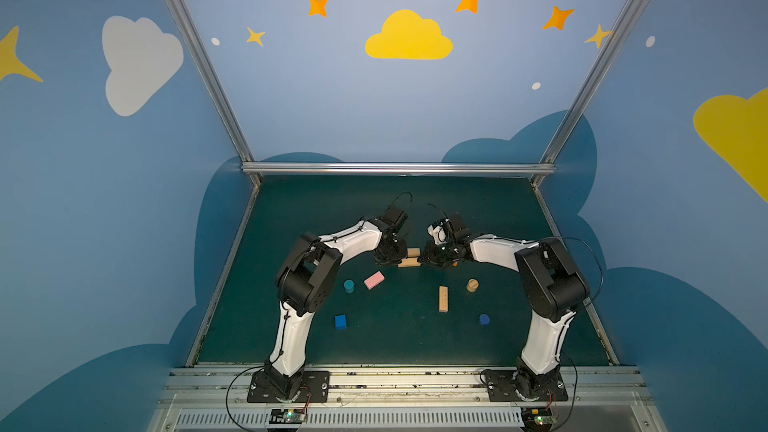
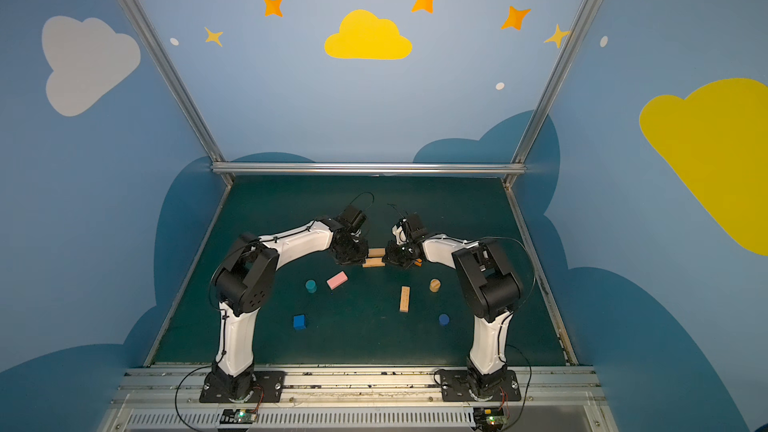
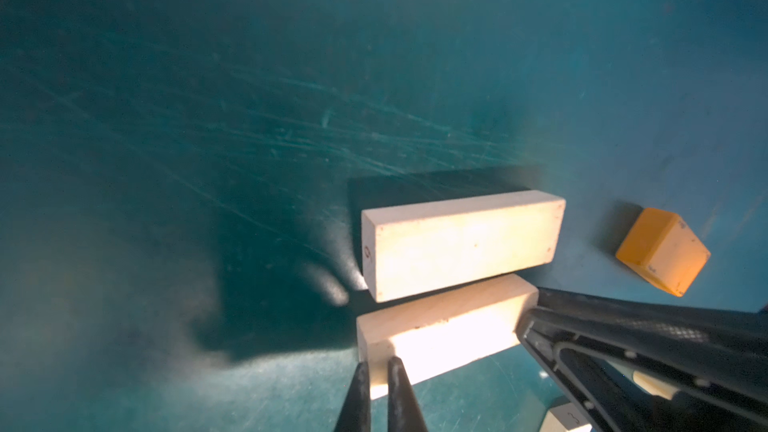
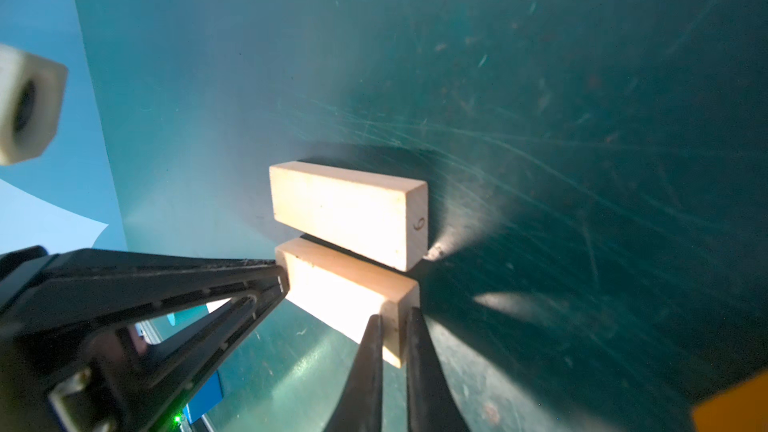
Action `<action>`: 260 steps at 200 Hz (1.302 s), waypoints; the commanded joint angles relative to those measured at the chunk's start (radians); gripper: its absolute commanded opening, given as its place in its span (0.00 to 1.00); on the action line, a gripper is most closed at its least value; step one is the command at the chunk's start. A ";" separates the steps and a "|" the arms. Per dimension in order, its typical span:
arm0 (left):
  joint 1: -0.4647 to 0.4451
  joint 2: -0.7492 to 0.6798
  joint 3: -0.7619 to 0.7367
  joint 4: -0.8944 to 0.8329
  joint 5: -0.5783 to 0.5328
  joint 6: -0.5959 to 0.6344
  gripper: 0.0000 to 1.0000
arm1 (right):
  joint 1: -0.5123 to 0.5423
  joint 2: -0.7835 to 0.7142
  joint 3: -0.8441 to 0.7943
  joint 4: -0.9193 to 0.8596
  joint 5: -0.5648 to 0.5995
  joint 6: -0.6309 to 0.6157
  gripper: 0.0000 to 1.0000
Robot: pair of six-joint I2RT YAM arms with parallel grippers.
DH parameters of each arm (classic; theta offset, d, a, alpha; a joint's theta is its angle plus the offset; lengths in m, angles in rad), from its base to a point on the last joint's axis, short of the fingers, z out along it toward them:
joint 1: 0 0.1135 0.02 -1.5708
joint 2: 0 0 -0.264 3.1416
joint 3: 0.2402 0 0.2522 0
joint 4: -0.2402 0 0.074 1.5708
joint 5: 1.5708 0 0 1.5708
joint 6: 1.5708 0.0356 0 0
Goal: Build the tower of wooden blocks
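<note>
Touching the 9 o'clock end of the nearer tan bar (image 3: 440, 330) with the left tool (image 3: 378, 361), clenched to a slit, and its 3 o'clock end with the right tool (image 4: 395, 315), clenched likewise; gripping or merely resting against it, impossible to tell. Lying flat on the table (image 1: 374, 209), with a second tan bar (image 1: 413, 252) just beside at 12 o'clock and an orange block (image 3: 660, 251) near the right tool's 3 o'clock.

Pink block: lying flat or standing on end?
Lying flat: both top views show the pink block lengthwise on the green mat, broad face up.
</note>
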 commanded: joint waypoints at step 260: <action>-0.005 -0.027 0.025 0.009 -0.062 0.020 0.36 | 0.011 -0.068 0.004 -0.044 0.017 -0.010 0.56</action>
